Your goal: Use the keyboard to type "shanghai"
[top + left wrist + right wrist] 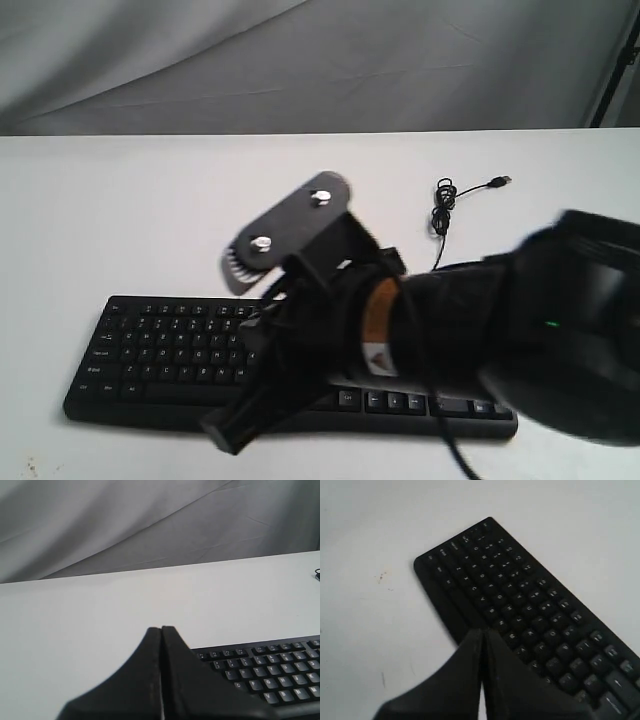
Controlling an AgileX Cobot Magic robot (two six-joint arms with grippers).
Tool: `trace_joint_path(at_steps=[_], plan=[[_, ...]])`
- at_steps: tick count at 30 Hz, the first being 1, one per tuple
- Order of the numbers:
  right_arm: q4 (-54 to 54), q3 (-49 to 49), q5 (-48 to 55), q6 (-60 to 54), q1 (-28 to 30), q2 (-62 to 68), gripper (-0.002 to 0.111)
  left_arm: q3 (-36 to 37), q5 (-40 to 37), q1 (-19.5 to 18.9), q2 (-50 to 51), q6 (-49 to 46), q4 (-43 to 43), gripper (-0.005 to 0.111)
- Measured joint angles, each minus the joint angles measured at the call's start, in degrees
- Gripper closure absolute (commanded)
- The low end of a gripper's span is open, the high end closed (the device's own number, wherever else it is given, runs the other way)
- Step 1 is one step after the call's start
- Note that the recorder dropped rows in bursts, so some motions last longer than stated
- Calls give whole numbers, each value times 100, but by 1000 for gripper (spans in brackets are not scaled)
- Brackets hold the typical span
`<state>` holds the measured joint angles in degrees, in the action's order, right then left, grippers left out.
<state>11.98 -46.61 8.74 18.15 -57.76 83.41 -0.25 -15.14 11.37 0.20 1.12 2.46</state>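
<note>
The black keyboard (pixel 160 345) lies across the white table (pixel 120 220), with its middle hidden behind my right arm. That arm reaches in from the right. Its gripper (pixel 226 434) is shut with nothing in it, and its tips are high over the keyboard's front edge. In the right wrist view the shut tips (pixel 482 631) appear at the front rim of the keyboard (pixel 520 595), next to the bottom key rows. In the left wrist view my left gripper (pixel 161 628) is shut and empty, beside the far left corner of the keyboard (pixel 270 672). It does not show in the exterior view.
The keyboard's thin black cable (pixel 440 215) lies coiled behind it at the right and ends in a USB plug (pixel 500 182). A grey cloth backdrop (pixel 300 60) hangs behind the table. A dark stand leg (pixel 615 70) is at the far right.
</note>
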Motion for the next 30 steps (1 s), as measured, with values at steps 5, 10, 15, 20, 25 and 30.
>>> trace_joint_path(at_steps=[5,10,15,20,25,30], plan=[[32,-1275,717,-17,-150,1056,108,0,0,0,0,0,0,107],[55,-2543,1051,-442,-150,2141,108,0,0,0,0,0,0,107],[43,-3282,1051,-884,-150,3058,108,0,0,0,0,0,0,107],[-48,-3808,1062,-945,-150,3801,108,0,0,0,0,0,0,107],[-222,-4338,1140,-966,-150,4194,108,0,0,0,0,0,0,107],[-259,-4592,1247,-987,-150,4393,108,0,0,0,0,0,0,107]])
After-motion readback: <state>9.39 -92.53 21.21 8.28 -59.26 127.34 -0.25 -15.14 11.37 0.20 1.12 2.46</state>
